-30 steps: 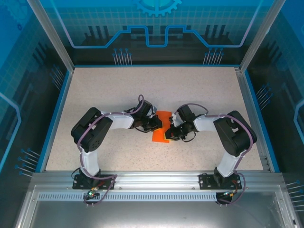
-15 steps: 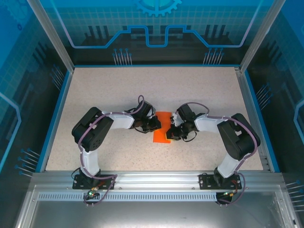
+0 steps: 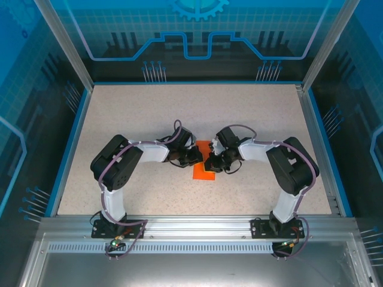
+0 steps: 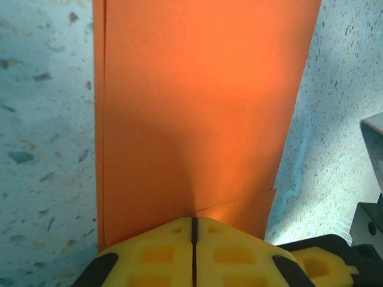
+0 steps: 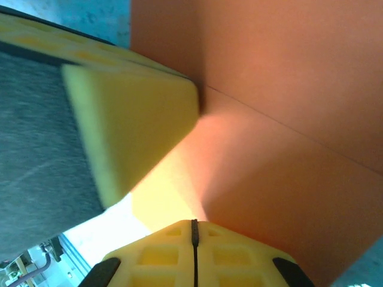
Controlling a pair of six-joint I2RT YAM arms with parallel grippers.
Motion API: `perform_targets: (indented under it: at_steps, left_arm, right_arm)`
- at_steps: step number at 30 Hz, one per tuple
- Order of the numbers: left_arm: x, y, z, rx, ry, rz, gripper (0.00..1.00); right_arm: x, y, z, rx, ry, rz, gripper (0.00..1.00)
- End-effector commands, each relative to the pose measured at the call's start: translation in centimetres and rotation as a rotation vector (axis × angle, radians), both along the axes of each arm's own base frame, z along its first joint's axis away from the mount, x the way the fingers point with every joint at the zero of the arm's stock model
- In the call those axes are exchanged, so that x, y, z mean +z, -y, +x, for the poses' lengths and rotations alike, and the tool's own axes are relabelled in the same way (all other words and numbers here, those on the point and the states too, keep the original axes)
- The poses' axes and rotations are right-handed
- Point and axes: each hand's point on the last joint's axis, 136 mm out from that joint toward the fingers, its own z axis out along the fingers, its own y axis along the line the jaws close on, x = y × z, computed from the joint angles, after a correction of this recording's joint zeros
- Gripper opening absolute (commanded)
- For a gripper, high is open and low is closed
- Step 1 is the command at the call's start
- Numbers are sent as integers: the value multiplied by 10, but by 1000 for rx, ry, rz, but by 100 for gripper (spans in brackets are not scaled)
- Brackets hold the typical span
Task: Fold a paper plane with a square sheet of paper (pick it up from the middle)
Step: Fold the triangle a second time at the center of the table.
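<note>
The square sheet of paper (image 3: 202,171) lies folded into a narrow orange strip on the table between both grippers. My left gripper (image 3: 197,158) is shut, its yellow tips resting on the paper's near end in the left wrist view (image 4: 192,219), where a flap edge and a shallow crease spread over the orange paper (image 4: 197,107). My right gripper (image 3: 210,162) is also shut, its tips (image 5: 193,221) down on the orange paper (image 5: 287,119). The left gripper's yellow finger (image 5: 131,125) presses the sheet just ahead of it, at the start of a crease line.
The speckled beige table (image 3: 149,113) has a raised blue rim and an aluminium rail along the near edge. Blue patterned walls enclose the cell. Part of the right arm's grey and black body (image 4: 372,179) shows beside the paper.
The right gripper has slid left across the paper, close to the left gripper, and now covers more of the orange. The left arm has stayed put.
</note>
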Motion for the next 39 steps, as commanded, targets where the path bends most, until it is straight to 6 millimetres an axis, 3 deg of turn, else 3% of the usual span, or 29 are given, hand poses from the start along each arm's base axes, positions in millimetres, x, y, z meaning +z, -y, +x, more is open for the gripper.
perform_targets:
  at_steps: [1,12,27,32,39]
  left_arm:
    - [-44,-24,-17,11,-82,141,7]
    - [-60,-31,-24,18,-113,175,5]
    - [-64,-37,-27,25,-124,192,4]
    - [-63,-36,-26,23,-122,187,4]
    - [-62,-36,-26,18,-125,195,4]
  right_arm:
    - [-15,11,-14,8,-55,-45,7]
    - [-16,28,-33,-15,-96,-29,10]
    - [-25,57,-60,-41,-145,-43,11]
    - [-25,63,-62,-46,-150,-59,11]
    - [-4,57,-50,-22,-101,-46,11]
